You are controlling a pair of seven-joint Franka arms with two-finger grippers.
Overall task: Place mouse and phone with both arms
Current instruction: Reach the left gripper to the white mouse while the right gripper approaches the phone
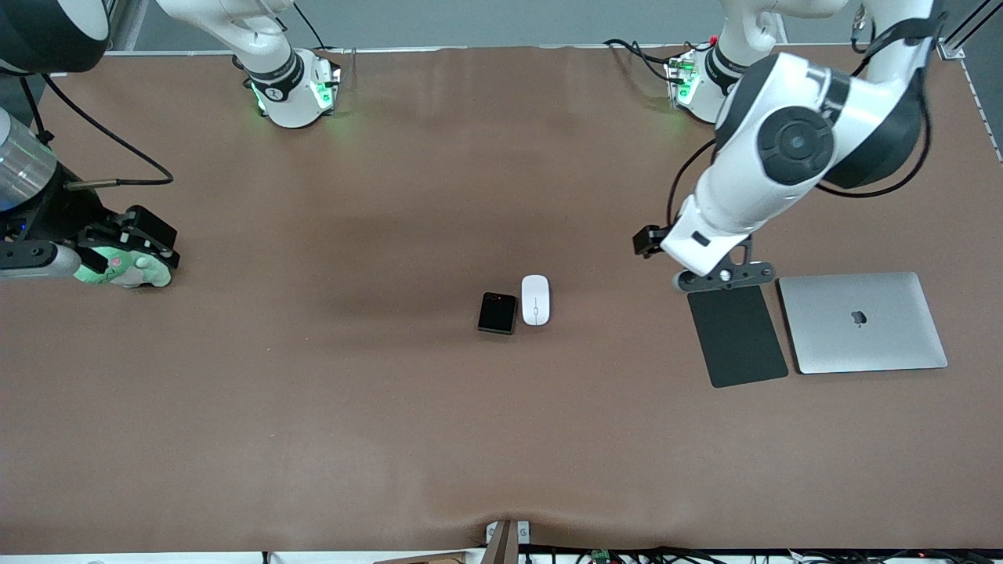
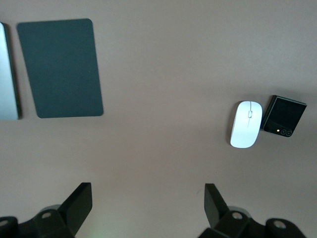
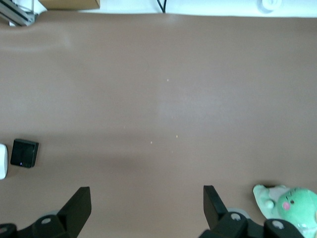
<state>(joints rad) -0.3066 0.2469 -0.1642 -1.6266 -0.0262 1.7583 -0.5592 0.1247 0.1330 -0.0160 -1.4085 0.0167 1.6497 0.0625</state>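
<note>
The white oval mouse point(image 1: 535, 299) and the small black phone point(image 1: 498, 312) lie side by side in the middle of the table, the mouse toward the left arm's end. The left wrist view shows the mouse point(image 2: 246, 124) and the phone point(image 2: 283, 115) well away from my left gripper point(image 2: 148, 198), which is open with only bare table between its fingers. In the front view my left gripper point(image 1: 725, 276) hangs over the table by the dark pad's edge. My right gripper point(image 3: 147, 201) is open and empty at the right arm's end point(image 1: 117, 247); the phone point(image 3: 25, 153) is far from it.
A dark grey pad point(image 1: 736, 335) and a closed silver laptop point(image 1: 862, 321) lie side by side toward the left arm's end. A green plush toy point(image 1: 125, 270) sits on the table beside my right gripper. The brown table point(image 1: 313, 407) is bare nearer the front camera.
</note>
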